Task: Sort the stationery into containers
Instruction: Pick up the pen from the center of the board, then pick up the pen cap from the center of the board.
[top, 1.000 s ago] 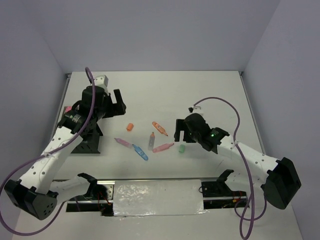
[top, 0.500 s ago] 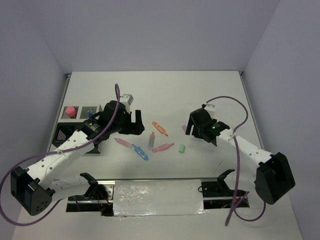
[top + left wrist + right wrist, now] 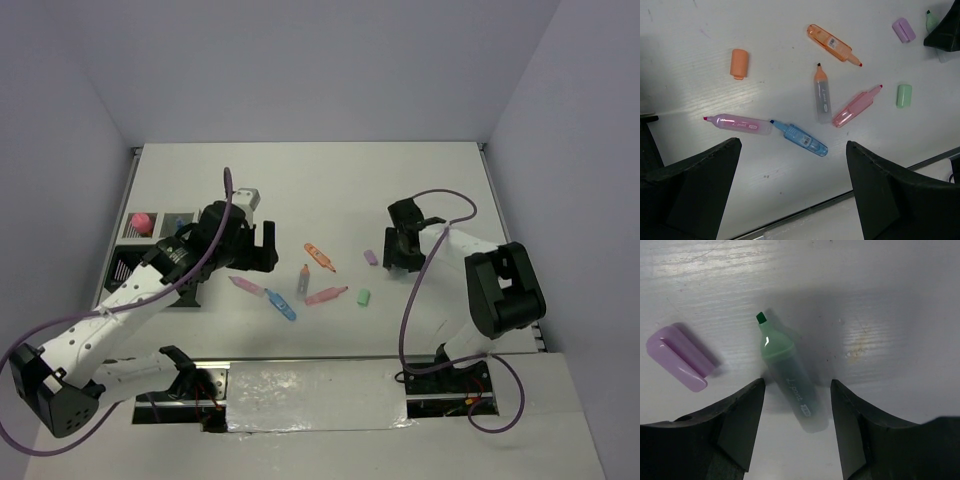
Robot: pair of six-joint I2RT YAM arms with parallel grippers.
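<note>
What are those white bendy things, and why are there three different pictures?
They are two robot arms, each ending in a pinching tool. One picture looks down from above; the other two come from cameras on the wrists. On the white table lie highlighters and loose caps, with an organizer of small boxes at the left. The left tool is open and holds nothing. The right tool is open around a green highlighter, fingers either side, not gripping it.
</note>
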